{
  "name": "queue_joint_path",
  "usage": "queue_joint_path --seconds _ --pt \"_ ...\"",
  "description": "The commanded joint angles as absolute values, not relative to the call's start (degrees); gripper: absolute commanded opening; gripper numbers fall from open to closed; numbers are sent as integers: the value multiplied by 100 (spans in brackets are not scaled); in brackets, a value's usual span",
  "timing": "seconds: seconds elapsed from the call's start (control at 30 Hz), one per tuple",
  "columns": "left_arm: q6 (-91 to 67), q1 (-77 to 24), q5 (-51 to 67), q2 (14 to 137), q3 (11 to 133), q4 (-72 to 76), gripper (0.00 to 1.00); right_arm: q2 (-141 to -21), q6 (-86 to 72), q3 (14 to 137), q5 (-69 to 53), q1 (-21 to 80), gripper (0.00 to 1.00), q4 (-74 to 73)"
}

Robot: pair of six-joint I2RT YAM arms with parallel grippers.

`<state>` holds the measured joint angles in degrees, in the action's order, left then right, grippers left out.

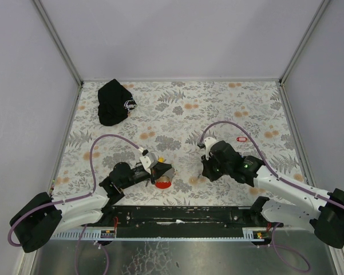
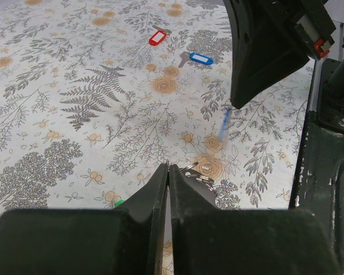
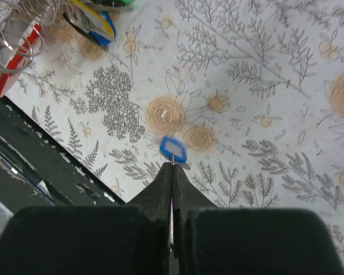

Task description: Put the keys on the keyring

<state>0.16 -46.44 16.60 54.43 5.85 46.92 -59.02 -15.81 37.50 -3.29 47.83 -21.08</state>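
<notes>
My left gripper is shut on the keyring. Its thin wire loops show beside the right finger, and its red piece hangs below. In the right wrist view the keyring shows at the top left with its red piece and yellow, blue and green tags bunched beside it. My right gripper is shut on a key with a blue tag, held above the table to the right of the keyring. A red-tagged key and a second blue-tagged key lie on the table.
A black cap with a white logo lies at the far left of the floral tablecloth. The black rail runs along the near edge. Grey walls close the table on three sides.
</notes>
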Motion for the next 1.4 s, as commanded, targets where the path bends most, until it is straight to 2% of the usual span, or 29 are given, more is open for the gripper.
queue_joint_path --seconds 0.0,0.13,0.6,1.2,1.37 --pt "8 -4596 1707 5506 613 5035 0 -5837 -1945 3931 -651 4746 0 -2643" --pt "7 -4588 1750 5577 641 5043 0 -6069 -1955 4016 -593 4744 0 -2671" --pt "12 -4588 1767 5486 633 4953 0 -7978 -1391 4866 -315 4671 0 -2008" --pt "22 -4572 1776 5475 635 4929 0 -9197 -1081 5036 -201 4445 0 -641" --pt "25 -4562 1804 5479 624 4954 0 -9081 -1061 4790 -209 4436 2 -274"
